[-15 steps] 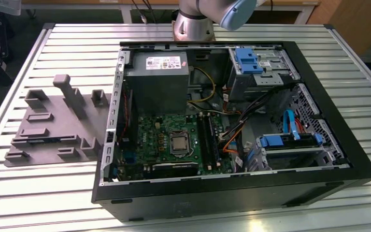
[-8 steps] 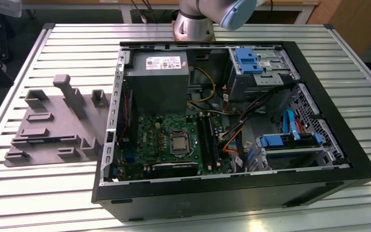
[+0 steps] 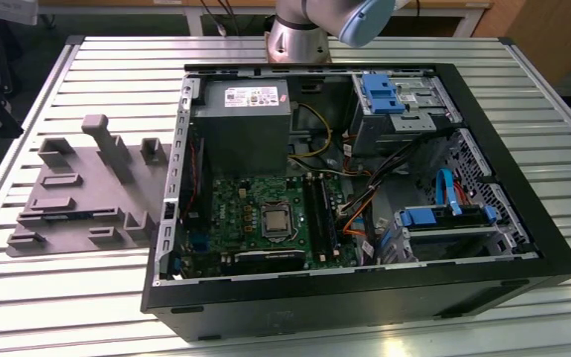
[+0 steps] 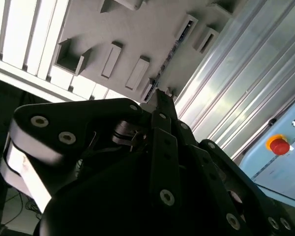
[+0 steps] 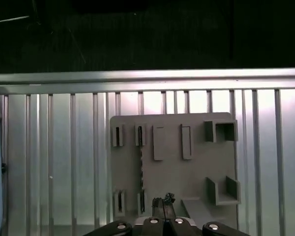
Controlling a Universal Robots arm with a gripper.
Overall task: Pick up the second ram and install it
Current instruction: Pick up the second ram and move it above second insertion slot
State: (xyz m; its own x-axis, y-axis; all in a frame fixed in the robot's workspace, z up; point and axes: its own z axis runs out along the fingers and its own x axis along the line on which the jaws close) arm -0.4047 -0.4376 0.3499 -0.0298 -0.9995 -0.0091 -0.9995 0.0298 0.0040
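- Fingers [image 5: 159,205] pressed together tip to tip, nothing between them and nothing touched; same closed fingers [image 4: 163,105] in the second wrist view, high over the grey holder and apart from it.
- Slatted metal counter [image 3: 87,67] under everything, with dark floor beyond its edge in the first wrist view.
- Open black computer case [image 3: 365,305] flat on the counter, toward the exterior view's right, the arm's base [image 3: 300,37] at the counter's edge behind it.
- Grey moulded holder [image 3: 77,186] just beside the case on the exterior view's left, covered in raised blocks and slots.
- Inside the case: grey power supply [image 3: 241,126] on the arm's side, green motherboard [image 3: 236,216] next to it, blue drive cages [image 3: 380,93] along the opposite wall, loose cables between.
- Second ram [image 5: 140,169] on its thin edge in the holder, spanning two slotted blocks, close to the fingertips in the first wrist view yet clear of them; same stick [image 4: 171,55] in the second wrist view.
- Red button [image 4: 279,145] on a pale blue box beside the counter.
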